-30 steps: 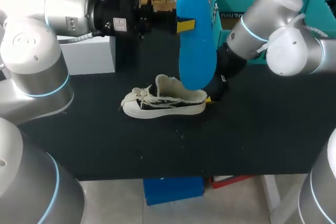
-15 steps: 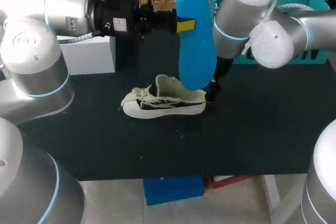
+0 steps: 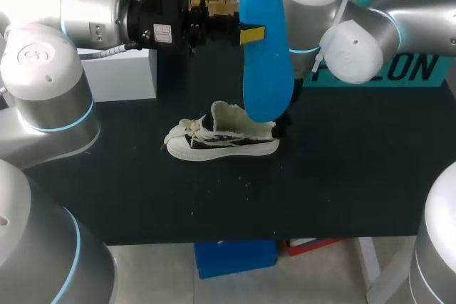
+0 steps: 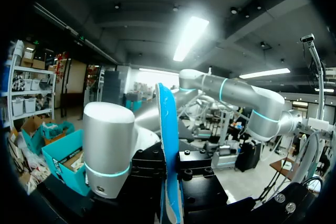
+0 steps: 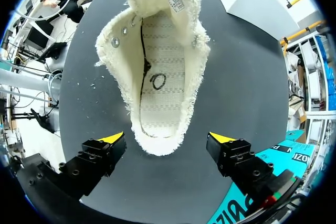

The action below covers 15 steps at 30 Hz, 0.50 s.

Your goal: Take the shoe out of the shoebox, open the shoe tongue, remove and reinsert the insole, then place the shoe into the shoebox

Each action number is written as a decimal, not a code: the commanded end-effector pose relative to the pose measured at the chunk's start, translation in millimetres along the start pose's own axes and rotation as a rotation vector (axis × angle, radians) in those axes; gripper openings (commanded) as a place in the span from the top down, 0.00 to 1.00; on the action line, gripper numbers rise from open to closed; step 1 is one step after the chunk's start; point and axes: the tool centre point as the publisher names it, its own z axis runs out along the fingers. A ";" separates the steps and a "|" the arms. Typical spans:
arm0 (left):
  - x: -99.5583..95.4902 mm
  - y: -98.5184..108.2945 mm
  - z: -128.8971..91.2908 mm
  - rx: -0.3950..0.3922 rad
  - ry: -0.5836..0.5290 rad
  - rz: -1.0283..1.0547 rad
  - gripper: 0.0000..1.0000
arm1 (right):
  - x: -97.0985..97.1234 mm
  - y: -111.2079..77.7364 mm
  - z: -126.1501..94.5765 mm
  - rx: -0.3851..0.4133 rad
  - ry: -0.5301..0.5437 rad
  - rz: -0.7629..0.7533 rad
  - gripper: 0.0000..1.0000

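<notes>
Found shoe (image 3: 221,140) standing on its sole mid-table (image 3: 356,176), tongue laid open, footbed bare. Found insole (image 3: 265,55) hanging upright high above the shoe, pinched at mid-length by left gripper (image 3: 246,33); judged poised for reinsertion. Found right gripper (image 5: 167,139) spread wide astride the heel, apparently touching neither side; judged placed to steady the shoe. Noted shoebox (image 3: 420,69) behind right arm.

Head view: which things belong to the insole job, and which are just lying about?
Job: shoe, blue insole in the left gripper, teal shoebox, right gripper open at the shoe's heel.
Lying about: white box.
</notes>
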 end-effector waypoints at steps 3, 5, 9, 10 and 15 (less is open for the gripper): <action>0.6 0.5 0.7 0.000 -0.003 0.001 1.00 | -0.3 10.5 1.4 0.060 0.002 0.009 0.00; 0.6 0.5 0.7 0.000 -0.003 0.001 1.00 | -0.5 12.1 1.9 0.058 0.001 0.012 0.00; 0.6 0.5 0.7 0.000 -0.003 0.001 1.00 | 0.0 15.4 2.6 0.055 0.001 0.020 0.00; 0.6 0.5 0.7 0.000 -0.003 0.001 1.00 | 0.2 15.8 2.7 0.055 0.002 0.021 0.00; 0.6 0.5 0.7 0.000 -0.003 0.001 1.00 | 0.9 17.4 3.4 0.059 0.009 0.024 0.00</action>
